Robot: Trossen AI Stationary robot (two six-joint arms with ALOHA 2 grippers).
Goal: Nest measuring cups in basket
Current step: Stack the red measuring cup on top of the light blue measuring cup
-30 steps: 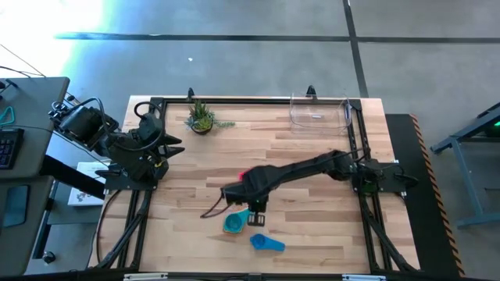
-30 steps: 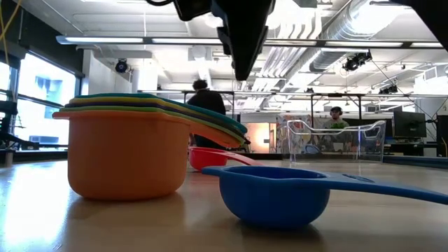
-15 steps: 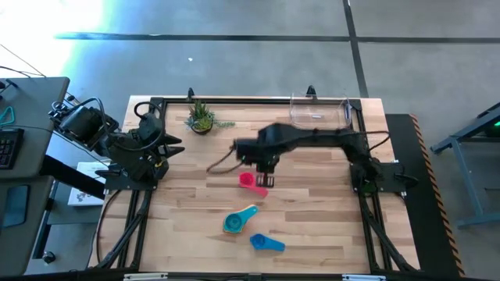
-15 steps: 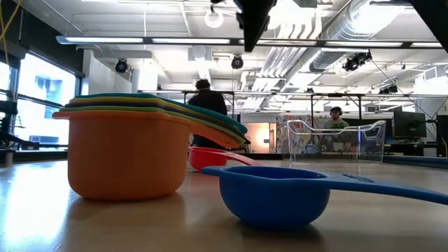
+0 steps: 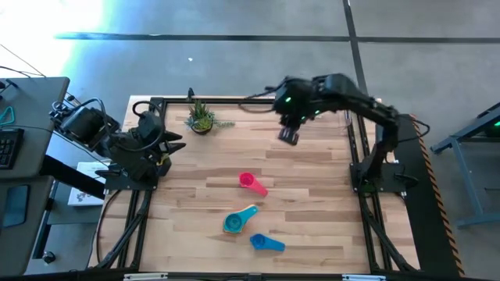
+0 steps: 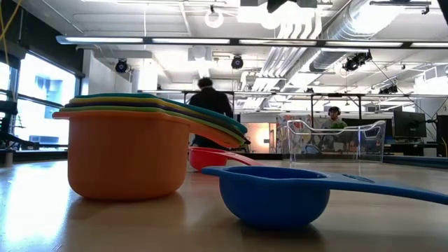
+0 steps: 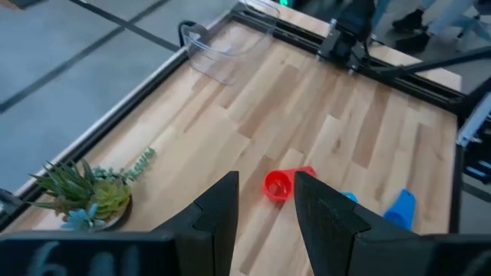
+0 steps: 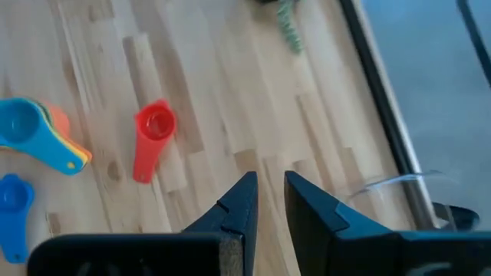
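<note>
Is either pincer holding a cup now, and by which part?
No. The right pincer is empty above the table; the left pincer is empty too.

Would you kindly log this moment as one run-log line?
right gripper: empty, raised near basket | left gripper: parked, open | pink cup, nested stack, blue cup: on table

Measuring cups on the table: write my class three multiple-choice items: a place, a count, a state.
1. Where is the pink cup? A held in mid-air; B on the table, apart from the stack; C inside the stack.
2. How many cups lie outside the stack? A one; B two; C four.
3. How does the blue cup sit? A mouth up; B upside down; C on its side.
Answers: 1 B, it lies alone on bare wood; 2 B, only pink and blue are loose; 3 A, the low view shows its rim uppermost.
</note>
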